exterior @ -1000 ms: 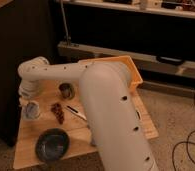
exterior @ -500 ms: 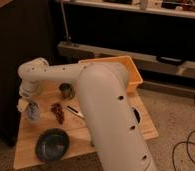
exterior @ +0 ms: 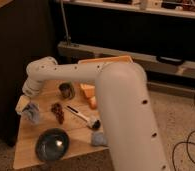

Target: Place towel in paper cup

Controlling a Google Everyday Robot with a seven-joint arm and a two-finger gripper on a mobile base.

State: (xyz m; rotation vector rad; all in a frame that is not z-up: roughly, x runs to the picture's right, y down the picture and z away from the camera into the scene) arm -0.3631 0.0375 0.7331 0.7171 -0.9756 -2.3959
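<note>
Where the white arm (exterior: 91,75) bends down at the table's 9 o'clock edge, the gripper (exterior: 27,102) sits low over the wooden table (exterior: 26,150), tucked under the elbow housing so its fingers are hidden; cannot tell how wide it stands. Right below the housing is a pale grey-blue shape; cannot tell whether it is the towel or the gripper itself. A lighter shape (exterior: 22,104) shows just at the gripper's 10 o'clock, mostly covered by the arm; cannot tell whether it is the paper cup or part of the robot's wrist.

Other stuff on the table: dark bowl (exterior: 52,144) at 6 o'clock of the gripper, reddish-brown snack bag (exterior: 57,112) at 3 o'clock, metal can (exterior: 66,90) further toward 2 o'clock, a brush (exterior: 83,118) lying flat, orange sponge pieces (exterior: 89,95), small blue-grey cloth (exterior: 98,138) near the front edge. Big arm link (exterior: 128,120) blocks the table's right half (orange tray (exterior: 103,61) rim barely peeks out behind it)
</note>
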